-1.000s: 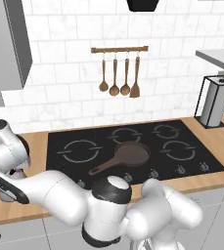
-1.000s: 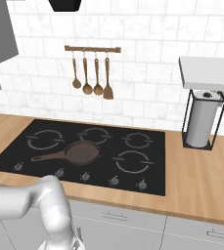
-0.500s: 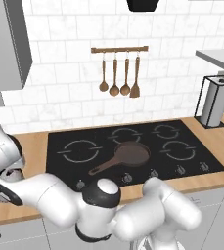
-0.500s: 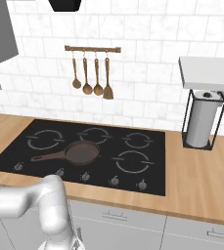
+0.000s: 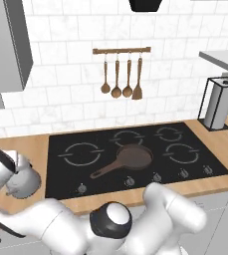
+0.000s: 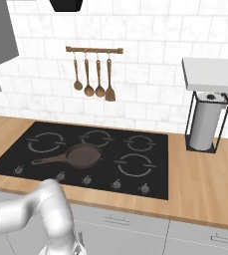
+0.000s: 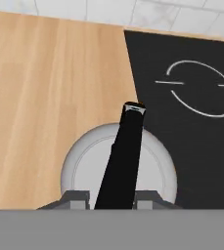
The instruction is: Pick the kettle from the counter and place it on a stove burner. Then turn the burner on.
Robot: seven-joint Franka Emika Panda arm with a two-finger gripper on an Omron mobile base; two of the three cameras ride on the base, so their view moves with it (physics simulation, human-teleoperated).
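At the wooden counter [image 7: 45, 97], just beside the black cooktop [image 7: 182, 146], the kettle [image 7: 84, 171] is directly beneath the pincer [image 7: 111, 197], fingers either side of its handle [image 7: 125, 156]; closure cannot be determined.

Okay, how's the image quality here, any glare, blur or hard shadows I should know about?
Left base view: flat, even rendered light, no glare on the black cooktop; the kettle is half hidden behind the white arm. Right base view: equally even, sharp on the frying pan. Hand view: softer and slightly blurred, the kettle's black handle close between the gripper tips, faint shading on the counter.
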